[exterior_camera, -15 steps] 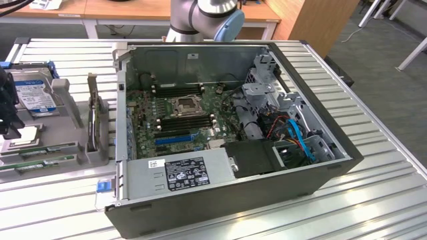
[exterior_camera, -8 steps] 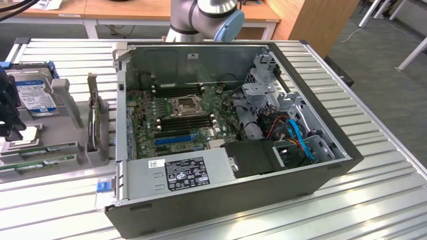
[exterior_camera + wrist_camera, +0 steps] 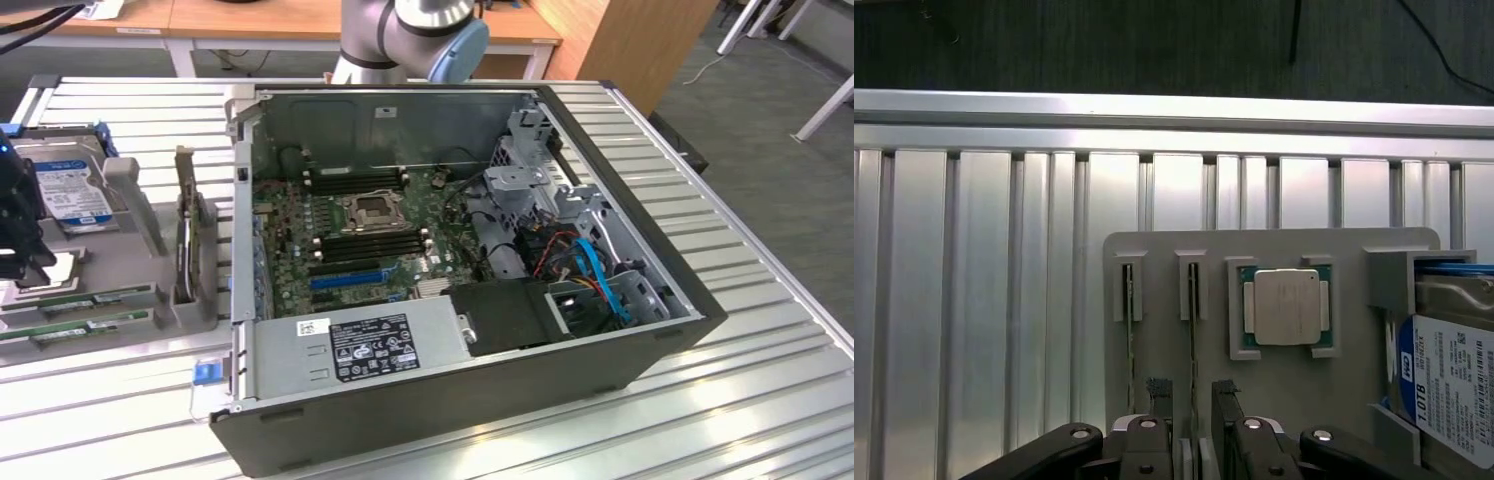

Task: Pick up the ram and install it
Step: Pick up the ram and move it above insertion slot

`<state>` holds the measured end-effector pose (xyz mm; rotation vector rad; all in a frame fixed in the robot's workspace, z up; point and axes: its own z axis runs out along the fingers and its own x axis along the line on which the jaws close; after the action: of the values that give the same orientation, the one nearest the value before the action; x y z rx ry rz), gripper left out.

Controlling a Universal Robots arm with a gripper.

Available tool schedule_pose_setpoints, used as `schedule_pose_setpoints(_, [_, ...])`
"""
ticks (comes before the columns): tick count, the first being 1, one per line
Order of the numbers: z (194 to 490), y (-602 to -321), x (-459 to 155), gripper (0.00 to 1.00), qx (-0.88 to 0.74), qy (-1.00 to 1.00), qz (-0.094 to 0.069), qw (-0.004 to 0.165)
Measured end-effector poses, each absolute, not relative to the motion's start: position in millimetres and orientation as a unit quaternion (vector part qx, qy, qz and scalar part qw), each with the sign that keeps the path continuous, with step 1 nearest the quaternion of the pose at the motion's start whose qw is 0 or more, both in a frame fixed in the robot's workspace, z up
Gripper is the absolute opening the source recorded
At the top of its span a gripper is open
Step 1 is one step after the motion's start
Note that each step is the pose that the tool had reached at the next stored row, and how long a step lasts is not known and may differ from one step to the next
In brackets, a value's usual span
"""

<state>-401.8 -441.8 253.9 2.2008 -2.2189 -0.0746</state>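
The open computer case (image 3: 467, 400) lies on the counter (image 3: 747, 400) beside the grey tray (image 3: 1354, 250). Above the tray the gripper (image 3: 1192, 395) hangs, jaws apart astride the ram (image 3: 1192, 335), which stands on edge in the tray, probably to leave both faces free.

Silver-grey arm (image 3: 400, 30) with blue joint cap (image 3: 461, 52); black gripper (image 3: 1192, 398); bright round screws (image 3: 1253, 424)

A ribbed aluminium tabletop (image 3: 747, 400) lies in front; wooden desks (image 3: 240, 15) with white legs stand behind on grey carpet (image 3: 761, 90)
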Motion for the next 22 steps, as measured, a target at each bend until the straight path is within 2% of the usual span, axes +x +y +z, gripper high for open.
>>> schedule_pose_setpoints(22, [227.4,-441.9,-401.8,0.29,0.704,-0.710,-0.024,0.008])
